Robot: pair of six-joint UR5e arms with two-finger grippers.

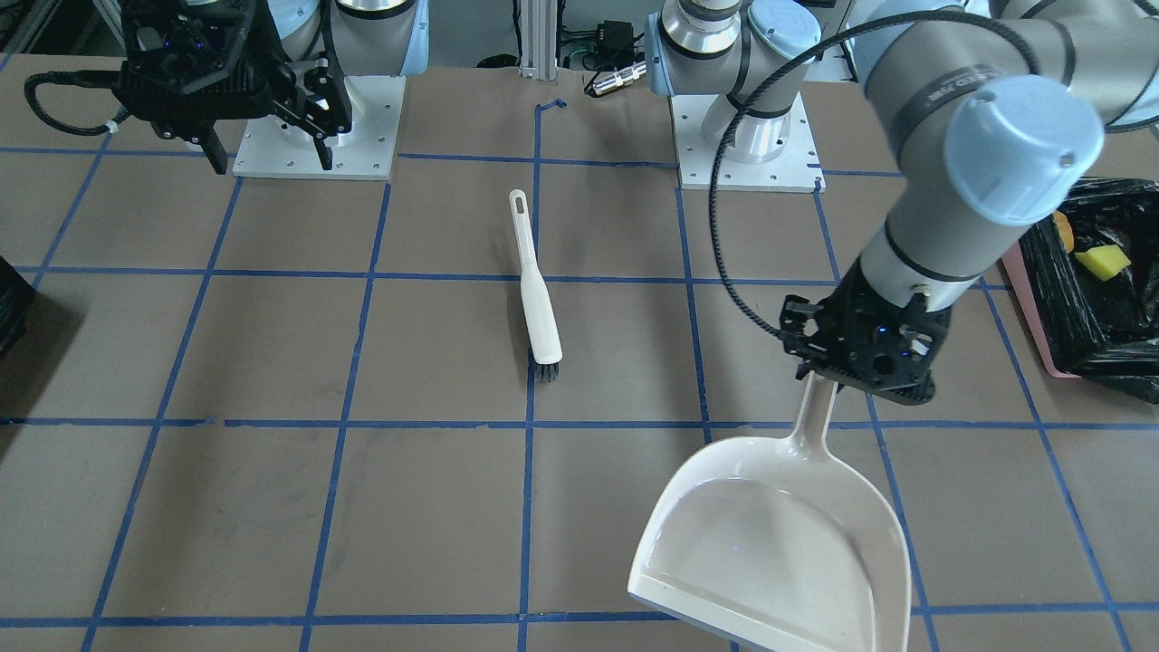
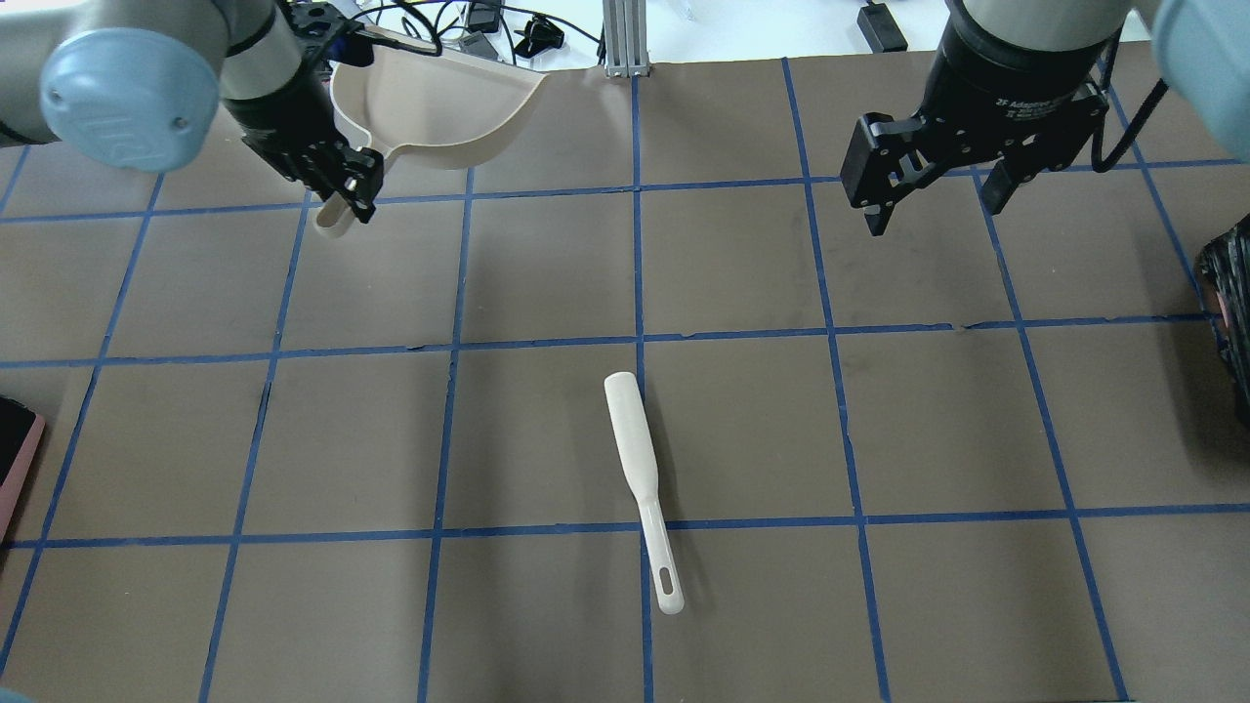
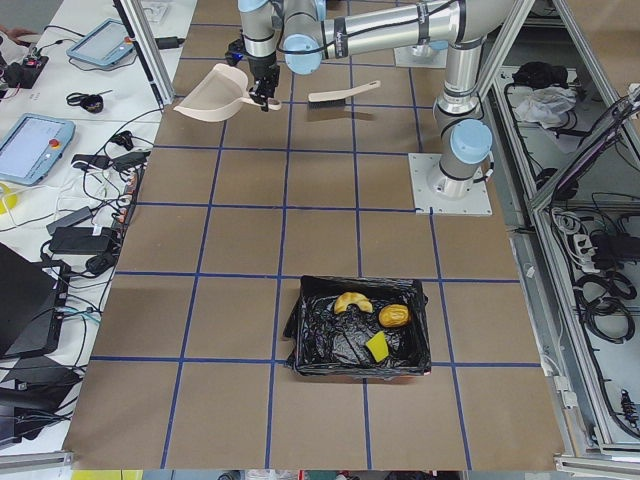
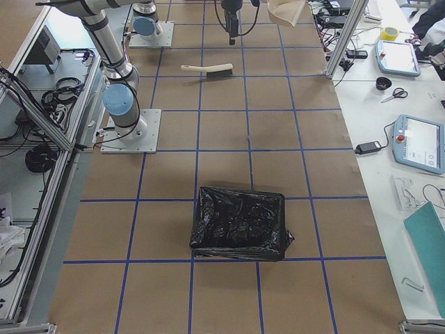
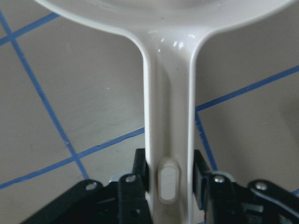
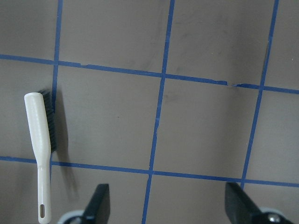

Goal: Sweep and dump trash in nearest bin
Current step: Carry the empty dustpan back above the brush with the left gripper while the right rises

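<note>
The trash lies in the pink bin [image 1: 1028,312] lined with a black bag: a golden-brown lump [image 3: 395,316], a second golden piece [image 3: 350,301] and a yellow wedge [image 3: 377,346], also seen in the front view [image 1: 1101,262]. My left gripper [image 1: 860,376] is shut on the handle of the white dustpan [image 1: 779,543], which is empty and held above the table; the wrist view shows the fingers [image 5: 140,170] clamped on the handle [image 5: 168,116]. My right gripper [image 2: 933,210] is open and empty, above the table. The white brush [image 2: 635,469] lies flat mid-table, apart from both grippers.
A second bin wrapped in a black bag [image 4: 240,223] stands at the table's end on my right, its edge showing in the overhead view [image 2: 1232,322]. Blue tape lines grid the brown table. Cables and devices lie beyond the far edge [image 2: 488,20].
</note>
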